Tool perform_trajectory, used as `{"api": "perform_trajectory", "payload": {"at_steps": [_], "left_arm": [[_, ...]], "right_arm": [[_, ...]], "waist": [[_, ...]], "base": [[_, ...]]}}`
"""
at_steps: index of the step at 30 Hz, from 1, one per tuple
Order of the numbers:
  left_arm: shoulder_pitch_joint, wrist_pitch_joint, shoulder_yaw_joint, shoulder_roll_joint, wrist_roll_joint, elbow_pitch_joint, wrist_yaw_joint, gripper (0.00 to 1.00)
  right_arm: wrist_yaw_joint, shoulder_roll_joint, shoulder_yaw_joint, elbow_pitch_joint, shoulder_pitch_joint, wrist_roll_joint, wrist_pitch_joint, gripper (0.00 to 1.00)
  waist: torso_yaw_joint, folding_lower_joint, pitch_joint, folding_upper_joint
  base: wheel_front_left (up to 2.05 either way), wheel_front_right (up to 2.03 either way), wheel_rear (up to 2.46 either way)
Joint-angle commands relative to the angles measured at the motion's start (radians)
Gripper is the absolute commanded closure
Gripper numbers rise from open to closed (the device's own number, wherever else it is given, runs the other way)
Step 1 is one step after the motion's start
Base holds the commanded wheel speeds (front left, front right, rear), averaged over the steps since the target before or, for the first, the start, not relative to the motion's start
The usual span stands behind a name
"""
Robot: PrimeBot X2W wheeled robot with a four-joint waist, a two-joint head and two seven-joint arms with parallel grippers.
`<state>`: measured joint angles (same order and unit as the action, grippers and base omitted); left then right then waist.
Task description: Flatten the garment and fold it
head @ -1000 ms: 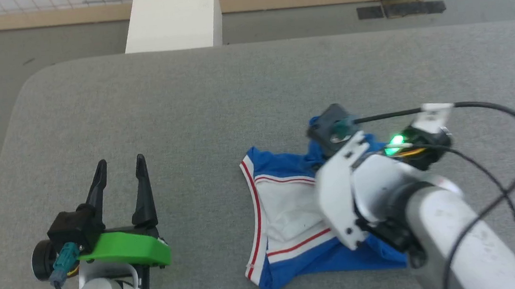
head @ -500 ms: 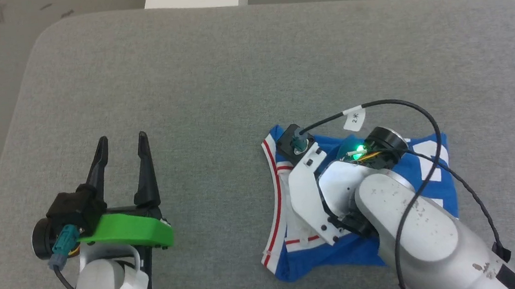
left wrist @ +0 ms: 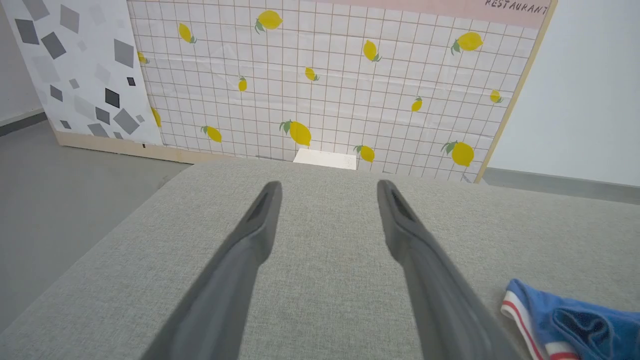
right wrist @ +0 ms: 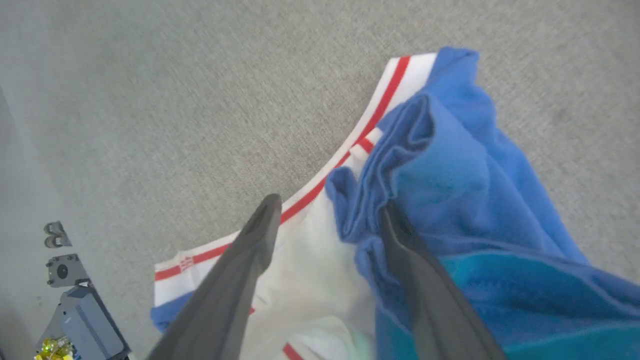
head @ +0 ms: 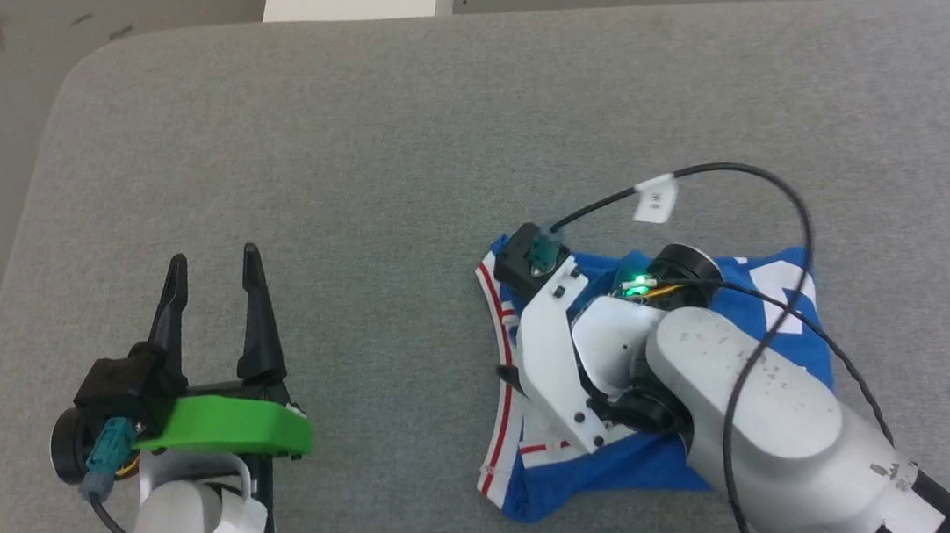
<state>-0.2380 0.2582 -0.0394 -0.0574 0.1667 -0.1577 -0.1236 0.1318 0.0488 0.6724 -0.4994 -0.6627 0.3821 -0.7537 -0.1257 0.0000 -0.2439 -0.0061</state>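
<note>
The blue and white garment (head: 586, 480) is lying bunched on the grey padded surface (head: 392, 151), towards the robot's right; the right gripper (right wrist: 330, 210) is pointing down onto it, fingers spread, pinching nothing; the left gripper (head: 212, 263) is hovering wide open, well apart.

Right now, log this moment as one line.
left gripper open above grey surface, apart from garment | right gripper open, low over garment | garment bunched, not yet flat

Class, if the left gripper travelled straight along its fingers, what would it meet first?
The left gripper likely meets nothing nearby: bare grey surface ahead, then the white block beyond its edge; depth unclear.
</note>
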Motion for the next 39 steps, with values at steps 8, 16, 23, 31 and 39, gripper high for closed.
{"api": "perform_trajectory", "payload": {"at_steps": [8,16,23,31,39], "left_arm": [[0.043,0.004,-0.019,0.003,-0.003,-0.008,-0.007,0.0],[0.089,0.004,-0.027,0.004,0.002,-0.014,-0.007,0.0],[0.131,0.004,-0.035,0.005,0.005,-0.017,-0.007,0.0],[0.169,0.004,-0.035,0.006,0.011,-0.014,-0.007,0.0],[0.183,0.004,-0.028,0.006,0.015,-0.018,-0.007,0.0]], "right_arm": [[-0.001,0.002,-0.139,0.178,0.077,0.078,0.344,0.0],[-0.001,0.001,-0.405,0.291,0.261,-0.037,0.697,0.0],[-0.001,0.001,-0.528,0.357,0.438,-0.13,0.863,0.0],[-0.001,0.015,-0.606,0.377,0.565,-0.242,0.939,0.0],[-0.001,0.073,-0.651,0.401,0.635,-0.253,0.928,0.0]], "waist": [[0.068,0.0,0.092,0.0061],[0.122,0.0,0.164,0.0061],[0.162,0.0,0.212,0.0061],[0.189,0.0,0.243,0.0061],[0.192,0.0,0.254,0.0061]], "base": [[0.0,0.0,0.0],[0.0,0.0,0.0],[0.0,0.0,0.0],[0.0,0.0,0.0],[0.0,0.0,0.0]]}}
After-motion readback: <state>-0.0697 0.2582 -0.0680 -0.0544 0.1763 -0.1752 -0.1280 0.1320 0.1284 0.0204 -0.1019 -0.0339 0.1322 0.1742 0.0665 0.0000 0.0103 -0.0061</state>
